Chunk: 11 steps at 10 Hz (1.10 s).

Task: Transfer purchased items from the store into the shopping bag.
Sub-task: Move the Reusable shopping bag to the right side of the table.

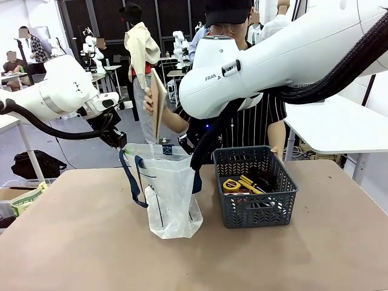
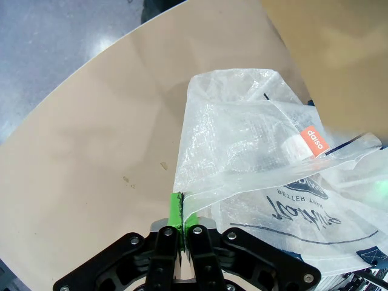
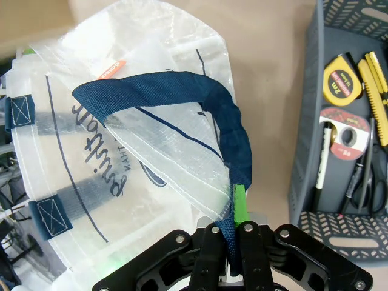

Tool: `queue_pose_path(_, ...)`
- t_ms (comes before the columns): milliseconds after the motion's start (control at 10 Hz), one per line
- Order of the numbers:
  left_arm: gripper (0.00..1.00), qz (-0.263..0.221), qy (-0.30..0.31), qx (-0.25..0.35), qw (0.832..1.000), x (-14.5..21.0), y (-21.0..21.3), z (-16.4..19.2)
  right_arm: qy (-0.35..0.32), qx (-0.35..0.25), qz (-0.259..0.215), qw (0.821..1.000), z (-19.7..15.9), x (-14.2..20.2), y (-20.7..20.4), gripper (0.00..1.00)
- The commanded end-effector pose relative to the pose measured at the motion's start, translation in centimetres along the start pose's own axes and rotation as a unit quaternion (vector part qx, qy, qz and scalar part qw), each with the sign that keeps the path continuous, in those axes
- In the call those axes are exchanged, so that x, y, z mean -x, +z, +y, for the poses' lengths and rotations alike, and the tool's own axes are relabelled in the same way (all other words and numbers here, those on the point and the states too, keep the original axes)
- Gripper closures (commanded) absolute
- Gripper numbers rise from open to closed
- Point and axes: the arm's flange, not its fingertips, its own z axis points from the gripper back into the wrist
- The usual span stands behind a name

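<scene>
The shopping bag (image 1: 170, 194) stands upright on the worktop (image 1: 79, 242) just left of the store basket (image 1: 257, 209). The left arm's jaws pinch its rim on the side away from the basket, and a person's hand (image 1: 149, 104) holds a flat brown board (image 1: 159, 100) above the bag's mouth. From the left wrist, the jaws are closed tight on the translucent rim (image 2: 200, 188), with an orange Daiso label (image 2: 314, 141) showing through the plastic. From the right wrist, the jaws clamp the navy strap handle (image 3: 182, 88) beside the basket (image 3: 306, 151), which holds a yellow tape measure (image 3: 341, 79), a tape roll (image 3: 339, 124) and pens (image 3: 321, 163).
</scene>
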Motion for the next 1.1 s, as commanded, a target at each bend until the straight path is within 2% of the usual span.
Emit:
queue_pose_path(0,1.00,0.002,0.004,-0.004,1.000,0.39,0.27,0.19,-0.005,-0.005,0.002,1.000,-0.32,-0.04,0.07,1.00)
queue_pose_path(1000,1.00,0.002,0.004,-0.004,1.000,0.39,0.27,0.19,-0.005,-0.005,0.002,1.000,-0.32,-0.04,0.07,1.00)
